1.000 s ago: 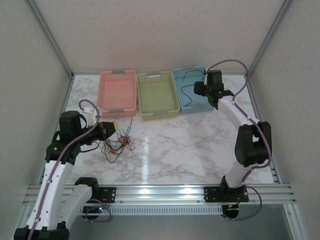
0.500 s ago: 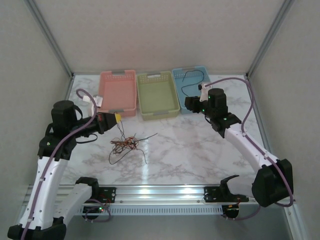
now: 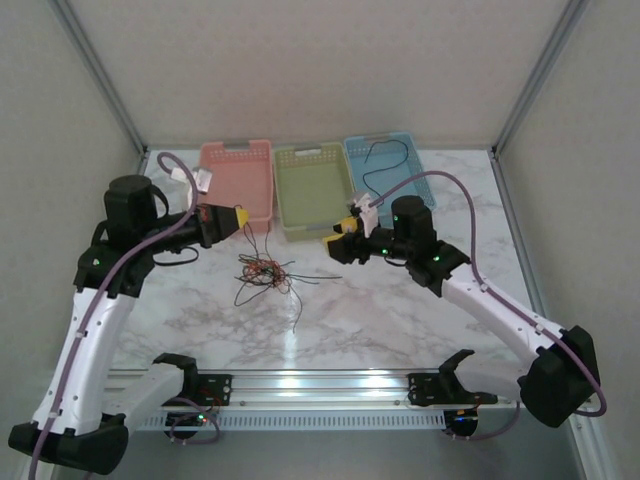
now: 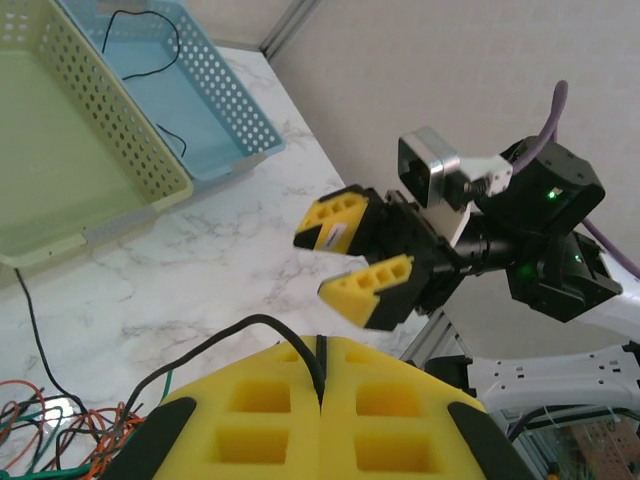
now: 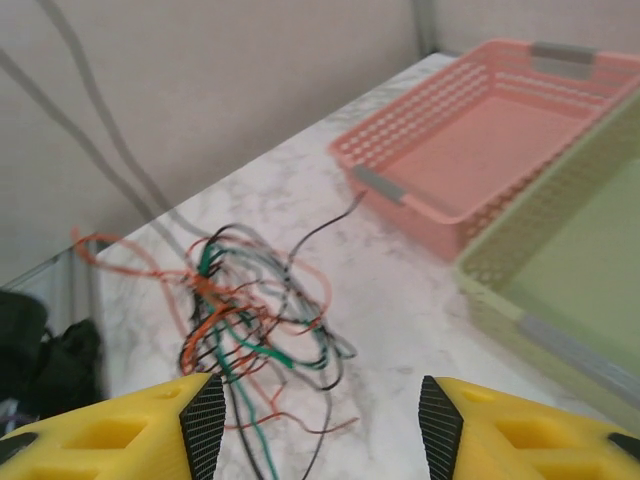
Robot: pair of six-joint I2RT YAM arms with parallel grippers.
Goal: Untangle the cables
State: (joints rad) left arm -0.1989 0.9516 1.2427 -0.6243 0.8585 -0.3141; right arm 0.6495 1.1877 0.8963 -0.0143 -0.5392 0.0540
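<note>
- The left claw (image 3: 240, 218) is clamped shut on a black strand (image 4: 318, 362), which is pinched between its yellow pads. Over the last second it has risen and drawn back towards the pink basket (image 3: 236, 147), and the strand hangs from it down to the knot.
- The cables (image 3: 265, 272) lie in a snarl of black, orange-red and green on the marble worktop (image 3: 400, 300), just in front of the pink basket and the green basket (image 3: 315, 190). The snarl has been dragged rightward and nearer the baskets. Loose ends now trail out of it towards the near edge, so the pull seems to be loosening it, though it is not yet apart.
- The right claw (image 3: 338, 232) stands half spread and empty. A second ago it was over the blue basket (image 3: 385, 139). It has since swung left to the front of the green basket and faces the snarl, probably ready to take a second strand.
- One black cable (image 3: 366, 178) lies in the blue basket, unchanged.
</note>
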